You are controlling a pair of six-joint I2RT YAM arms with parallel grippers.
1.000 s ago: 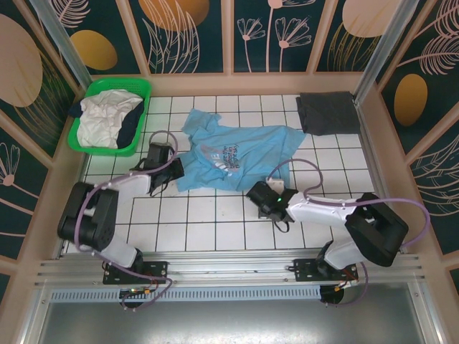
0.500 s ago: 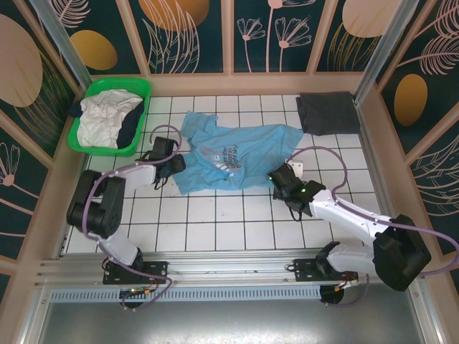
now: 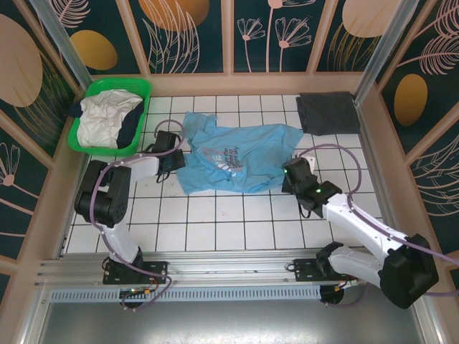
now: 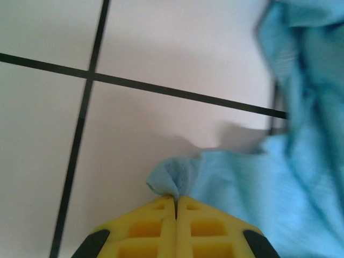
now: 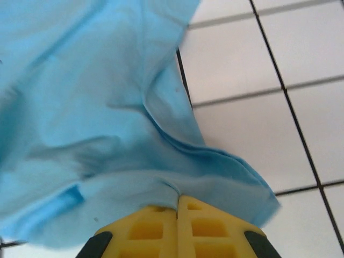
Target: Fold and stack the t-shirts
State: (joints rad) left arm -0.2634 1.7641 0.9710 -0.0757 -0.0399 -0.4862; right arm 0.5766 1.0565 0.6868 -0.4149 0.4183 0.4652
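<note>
A light blue t-shirt [image 3: 233, 154] with a small chest print lies spread on the white tiled table. My left gripper [image 3: 176, 147] is shut on its left edge; in the left wrist view a pinched tip of blue cloth [image 4: 174, 180] pokes out between the closed yellow fingers [image 4: 156, 220]. My right gripper [image 3: 290, 172] is shut on the shirt's right edge, the blue fabric [image 5: 161, 161] bunched over the closed yellow fingers [image 5: 201, 223]. A folded dark grey t-shirt [image 3: 326, 112] lies at the back right corner. White and navy tees [image 3: 107, 118] sit crumpled in the basket.
The green plastic basket [image 3: 141, 91] stands at the back left. Patterned walls with wooden frames enclose the table [image 3: 215, 222] on three sides. The arm bases are bolted along the near rail.
The right gripper moved a little away from me and to the right with the shirt's edge, the left one only slightly. The shirt lies about as flat and wide as before.
</note>
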